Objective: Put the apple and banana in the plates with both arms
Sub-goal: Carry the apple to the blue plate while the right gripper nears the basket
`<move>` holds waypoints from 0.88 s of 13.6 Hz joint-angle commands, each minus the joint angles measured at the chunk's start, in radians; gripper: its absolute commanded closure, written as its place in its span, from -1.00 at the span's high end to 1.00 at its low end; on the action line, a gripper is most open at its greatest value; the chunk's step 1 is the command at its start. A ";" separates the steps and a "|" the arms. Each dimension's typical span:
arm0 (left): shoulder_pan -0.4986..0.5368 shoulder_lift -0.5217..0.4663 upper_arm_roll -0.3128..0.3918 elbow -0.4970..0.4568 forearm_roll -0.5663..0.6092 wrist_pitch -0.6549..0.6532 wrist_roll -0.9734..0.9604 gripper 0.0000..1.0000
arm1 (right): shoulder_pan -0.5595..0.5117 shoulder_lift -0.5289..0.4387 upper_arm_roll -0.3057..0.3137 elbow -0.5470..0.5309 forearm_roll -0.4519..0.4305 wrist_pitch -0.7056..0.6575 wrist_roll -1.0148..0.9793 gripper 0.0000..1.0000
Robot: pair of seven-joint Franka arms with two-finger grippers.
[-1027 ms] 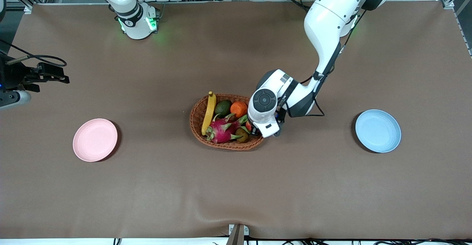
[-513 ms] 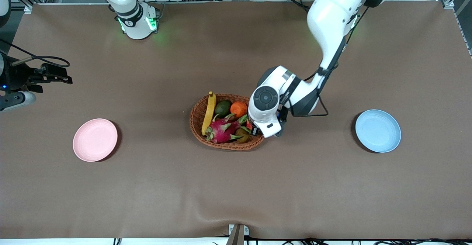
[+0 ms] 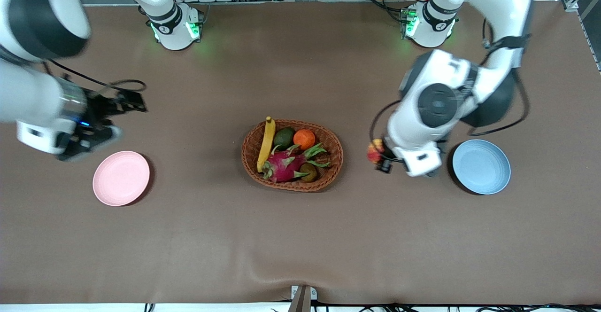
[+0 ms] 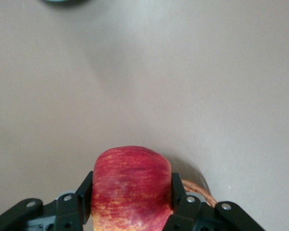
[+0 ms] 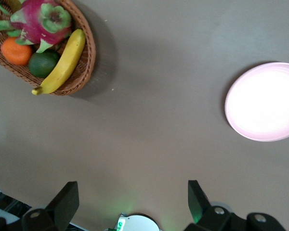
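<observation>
A: Progress? 
B: Left claw grips the apple over bare surface, between basket and blue plate. 0 of 2 placed.
A: Banana?
B: In the basket. Right claw spread wide, empty, above the surface near the pink plate.

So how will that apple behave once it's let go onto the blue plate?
The apple looks firm: the left gripper pinches its sides without denting it. Being round and smooth, it would probably roll if dropped from height, though the blue plate's raised rim may catch it. Its glossy skin could slip in a loose grip.
</observation>
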 commanded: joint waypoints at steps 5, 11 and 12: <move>0.216 -0.053 0.003 -0.044 -0.003 -0.103 0.484 -1.00 | 0.111 0.210 -0.006 0.009 0.117 0.102 0.008 1.00; 0.406 -0.021 0.003 -0.056 0.035 -0.116 0.871 -1.00 | 0.169 0.284 -0.011 0.006 0.042 0.240 0.044 1.00; 0.423 -0.012 0.000 -0.059 0.040 -0.107 0.885 -1.00 | 0.170 0.284 -0.011 0.006 0.037 0.269 0.101 1.00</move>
